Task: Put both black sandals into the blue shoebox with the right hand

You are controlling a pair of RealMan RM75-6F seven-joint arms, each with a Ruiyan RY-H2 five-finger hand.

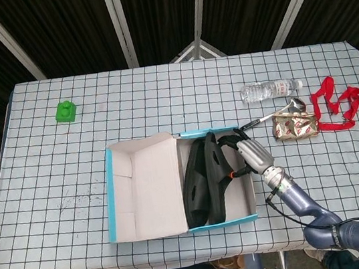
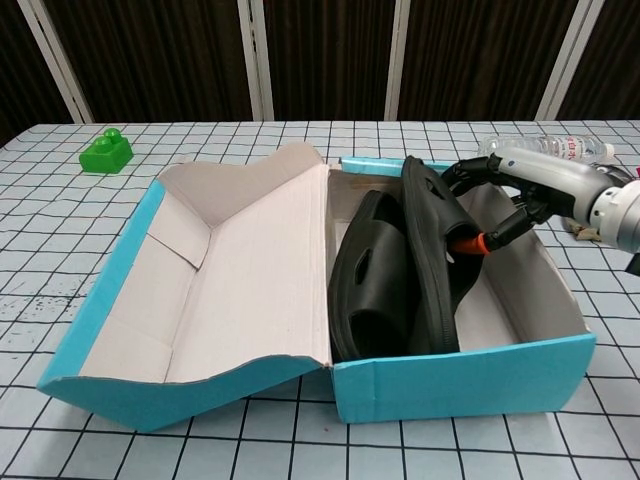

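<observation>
A: Starting at the left of the chest view, the blue cardboard shoebox [image 2: 470,378] has its pale lid flap [image 2: 240,275] folded open. What sits inside?

B: At centre, the first black rubber sandal [image 2: 368,280] stands on its edge, leaning against the lid side. Just to its right, touching it, the second black rubber sandal [image 2: 432,262] also stands on edge, its top poking above the box rim.

A: And the right hand [image 2: 497,196]?

B: Right of centre, its fingers [image 2: 462,175] curl over the second sandal's upper edge, with an orange-tipped thumb [image 2: 473,243] against its side; it grips that sandal. The left hand just shows at the left edge of the head view.

A: What might go wrong?

B: I'd judge the sandal could tip on release, falling rightward into the vacant part of the box, harmless enough. Worse, a finger caught in a strap hole could drag the sandal up and out as the hand withdraws. The light box could also slide or lift.
</observation>
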